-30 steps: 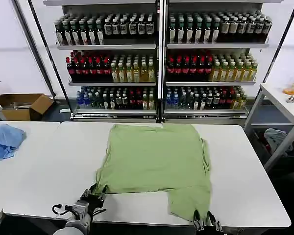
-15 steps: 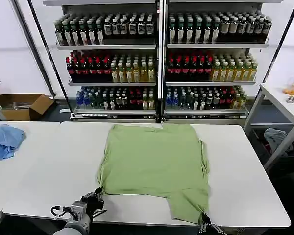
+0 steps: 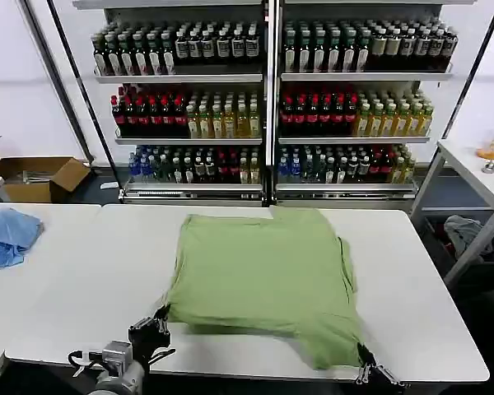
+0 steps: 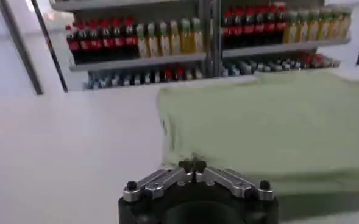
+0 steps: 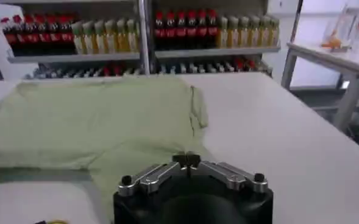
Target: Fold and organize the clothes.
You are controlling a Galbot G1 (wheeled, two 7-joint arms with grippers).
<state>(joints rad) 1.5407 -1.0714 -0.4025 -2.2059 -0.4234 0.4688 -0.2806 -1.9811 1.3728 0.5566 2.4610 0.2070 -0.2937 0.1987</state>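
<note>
The clothes are one light sage-green shirt [image 3: 263, 271] spread in the middle of the white table [image 3: 82, 288], its near edge lifted off it. My left gripper [image 3: 155, 327] is at the shirt's near left corner, shut on the fabric there [image 4: 192, 164]. At the table's front edge my right gripper [image 3: 365, 368] is shut on the shirt's near right corner, which hangs out as a flap [image 5: 186, 159]. The shirt [image 4: 270, 122] spreads away from the left gripper, and the right wrist view shows the shirt [image 5: 94, 122] with a sleeve at its far side.
A light blue cloth [image 3: 6, 234] lies on the neighbouring table at the left. Shelves of bottles [image 3: 267, 107] stand behind the table. A cardboard box [image 3: 41, 177] sits on the floor at the back left. Another white table [image 3: 477, 177] stands at the right.
My right gripper has moved up, drawing the shirt's near right flap with it. The left gripper has risen a little, and the near left hem is now raised off the table.
</note>
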